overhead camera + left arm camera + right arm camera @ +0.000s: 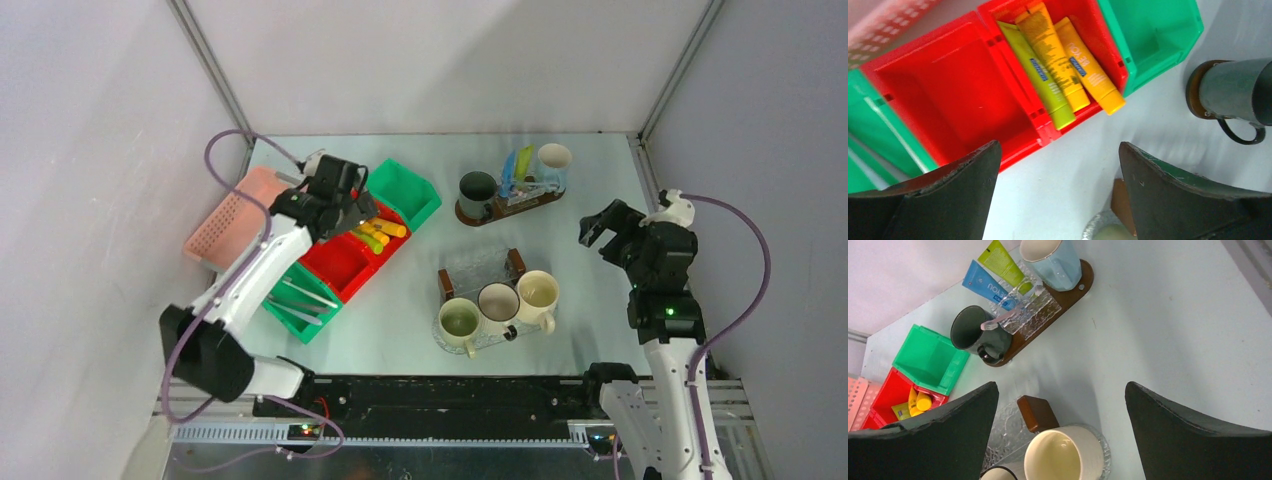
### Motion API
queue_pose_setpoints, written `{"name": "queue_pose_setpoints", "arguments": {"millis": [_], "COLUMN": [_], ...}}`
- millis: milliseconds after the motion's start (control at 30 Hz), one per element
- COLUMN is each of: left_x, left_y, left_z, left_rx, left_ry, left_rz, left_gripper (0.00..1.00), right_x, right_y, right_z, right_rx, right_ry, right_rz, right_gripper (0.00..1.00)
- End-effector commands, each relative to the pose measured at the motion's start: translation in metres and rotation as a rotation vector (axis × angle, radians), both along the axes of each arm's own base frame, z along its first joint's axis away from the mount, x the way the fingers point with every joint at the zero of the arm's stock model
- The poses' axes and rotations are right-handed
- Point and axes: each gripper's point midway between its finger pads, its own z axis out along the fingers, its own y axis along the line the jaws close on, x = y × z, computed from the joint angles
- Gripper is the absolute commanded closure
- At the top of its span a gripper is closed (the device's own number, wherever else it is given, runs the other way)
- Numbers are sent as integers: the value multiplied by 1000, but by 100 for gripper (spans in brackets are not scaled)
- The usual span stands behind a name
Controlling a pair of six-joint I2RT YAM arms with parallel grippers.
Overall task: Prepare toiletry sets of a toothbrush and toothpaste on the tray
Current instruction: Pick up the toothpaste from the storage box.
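By my reading you have one tray filled and one still to do. Take the red bin (1100, 35) of tubes as your mark.

Beyond it to the right, the far tray (1083, 277) carries a dark mug (970, 330) and a pale blue mug (1055, 262). Its glass holder (1030, 310) holds a blue tube (982, 285), a green tube (1002, 260) and at least one toothbrush (1013, 310).

Right of the bin and nearer you, the near tray (480, 268) holds three pale mugs (498, 301) but no tube or brush that I can see.

In the bin lie a yellow-green tube (1035, 75), an orange tube (1053, 55) and a yellow tube (1090, 75). More toothbrushes (300, 297) lie in the green bin (305, 332), two along on its near-left.

Your left gripper (1058, 155) hangs over the bin, jaws apart and empty. Your right gripper (1060, 385), well to the bin's right, is likewise spread.

The blue tube's white lettering ends in "YOU". The other print is too blurred to read.
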Motion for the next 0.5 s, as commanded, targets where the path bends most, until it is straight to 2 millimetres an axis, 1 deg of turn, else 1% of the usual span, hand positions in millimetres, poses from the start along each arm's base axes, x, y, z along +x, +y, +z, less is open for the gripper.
{"name": "queue_pose_setpoints", "arguments": {"millis": [0, 33, 67, 100, 133, 167, 200, 233, 267, 300, 333, 367, 400, 433, 467], "left_x": [15, 17, 25, 29, 36, 38, 43, 48, 52, 56, 59, 61, 64, 65, 67], "left_y": [-25, -27, -31, -33, -36, -37, -39, -42, -44, -48, -51, -56, -58, -62, -64], "left_z": [-2, -3, -4, -12, -5, -13, -7, -12, -7, -15, -13, -22, -22, -31, -32], "left_rx": [-81, -84, -89, -79, -86, -72, -63, -52, -46, -35, -36, -32, -35, -31, -32], "left_ry": [78, 84, 89, 110, 90, 118, 108, 120, 110, 124, 123, 144, 147, 169, 172], "left_rz": [12, 20, 33, 41, 59, 73, 78, 89, 91, 91, 91, 92, 93, 94, 95], "left_gripper": [7, 9, 10, 12, 13, 16, 19, 20, 23, 25, 28, 29, 33, 34, 36], "right_x": [-5, -6, -6, -6, -6, -6, -7, -8, -9, -10, -11, -13, -13, -14, -14], "right_y": [-11, -11, -14, -15, -17, -12, -13, -12, -16, -19, -21, -22, -22, -23, -23], "right_z": [20, 22, 23, 25, 26, 27, 28, 29, 28, 30, 30, 31, 32, 33, 33], "right_rx": [-60, -69, -80, -89, -98, -102, -109, -112, -123, -131, -135, -142, -148, -152, -156], "right_ry": [-47, -53, -58, -65, -68, -74, -76, -81, -77, -81, -81, -85, -87, -90, -93], "right_rz": [-60, -60, -77, -81, -93, -74, -80, -79, -100, -122, -132, -145, -145, -150, -149], "right_gripper": [1, 1, 1, 0, 1, 1, 1, 0, 1, 1, 1, 1, 1, 1, 1]}}
